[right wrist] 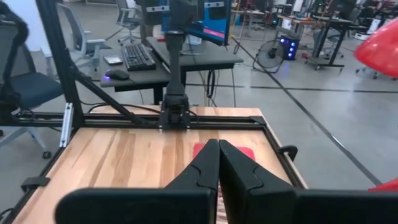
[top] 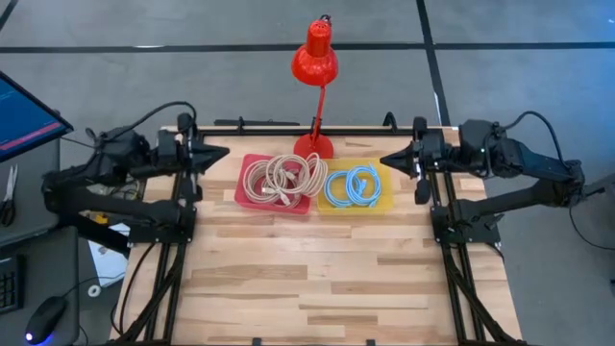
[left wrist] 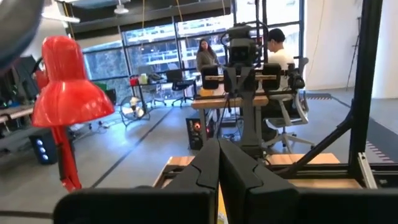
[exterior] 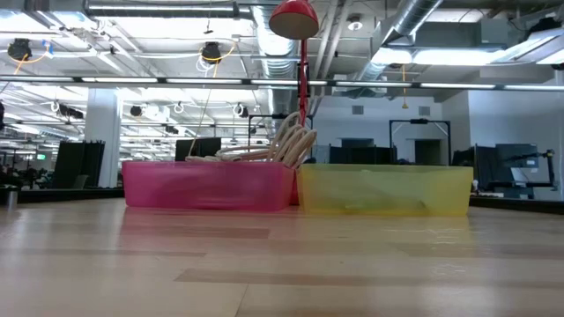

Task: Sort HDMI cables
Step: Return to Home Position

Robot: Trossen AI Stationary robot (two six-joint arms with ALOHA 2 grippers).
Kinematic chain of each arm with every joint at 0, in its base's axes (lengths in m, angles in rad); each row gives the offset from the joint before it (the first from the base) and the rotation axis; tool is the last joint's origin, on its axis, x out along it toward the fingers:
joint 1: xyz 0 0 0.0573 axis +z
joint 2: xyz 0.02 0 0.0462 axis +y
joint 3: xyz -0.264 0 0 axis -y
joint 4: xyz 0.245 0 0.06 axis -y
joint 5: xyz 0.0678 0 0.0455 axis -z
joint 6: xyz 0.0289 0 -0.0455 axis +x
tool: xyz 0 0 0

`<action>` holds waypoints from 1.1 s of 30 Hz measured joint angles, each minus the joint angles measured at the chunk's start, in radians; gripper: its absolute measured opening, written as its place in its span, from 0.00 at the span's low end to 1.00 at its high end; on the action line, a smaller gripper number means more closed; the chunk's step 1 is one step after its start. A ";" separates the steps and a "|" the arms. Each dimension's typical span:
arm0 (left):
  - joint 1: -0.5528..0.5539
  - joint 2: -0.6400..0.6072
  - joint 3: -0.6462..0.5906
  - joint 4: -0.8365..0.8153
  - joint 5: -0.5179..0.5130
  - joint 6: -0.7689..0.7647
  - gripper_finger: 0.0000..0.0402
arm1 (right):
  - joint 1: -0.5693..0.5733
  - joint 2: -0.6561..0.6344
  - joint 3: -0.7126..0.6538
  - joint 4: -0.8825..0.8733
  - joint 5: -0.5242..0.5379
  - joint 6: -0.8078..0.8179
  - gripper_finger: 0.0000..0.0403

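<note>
1. The red lamp [top: 315, 60] stands at the far edge of the counter [top: 317, 279], its base just behind where two bins meet.
2. The beige HDMI cables [top: 284, 177] lie coiled in the red bin [exterior: 207, 185], on the left arm's side of the lamp's base. One coil leans up above the rim.
3. The blue HDMI cables [top: 351, 186] lie in the yellow bin [top: 386, 199], on the right arm's side of the lamp's base.
4. The left hand [top: 224, 151] hangs out beyond the red bin from the lamp, fingers clenched together on nothing.
5. The right hand [top: 384, 160] hangs on the lamp's other side, near the yellow bin's far corner, likewise clenched and empty.
</note>
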 joint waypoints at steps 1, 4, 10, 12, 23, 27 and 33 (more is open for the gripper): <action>0.020 0.001 0.000 0.000 0.024 -0.010 0.01 | -0.006 0.000 0.000 0.000 0.000 0.000 0.00; 0.059 -0.007 -0.001 0.001 0.065 -0.031 0.01 | -0.014 0.000 0.000 0.000 0.000 0.000 0.00; 0.062 -0.119 -0.002 -0.030 0.065 -0.034 0.01 | -0.013 -0.023 0.001 -0.008 0.000 0.000 0.00; 0.062 -0.173 -0.002 -0.067 0.055 -0.048 0.01 | -0.013 -0.038 0.001 -0.022 0.000 0.000 0.00; 0.062 -0.295 0.000 -0.118 0.027 -0.055 0.01 | -0.013 -0.131 0.001 -0.103 0.008 0.026 0.00; 0.062 -0.313 0.000 -0.124 0.017 -0.053 0.01 | -0.013 -0.183 0.001 -0.139 0.012 0.041 0.00; 0.062 -0.361 0.000 -0.177 -0.044 -0.051 0.01 | -0.013 -0.285 0.001 -0.210 0.059 0.074 0.00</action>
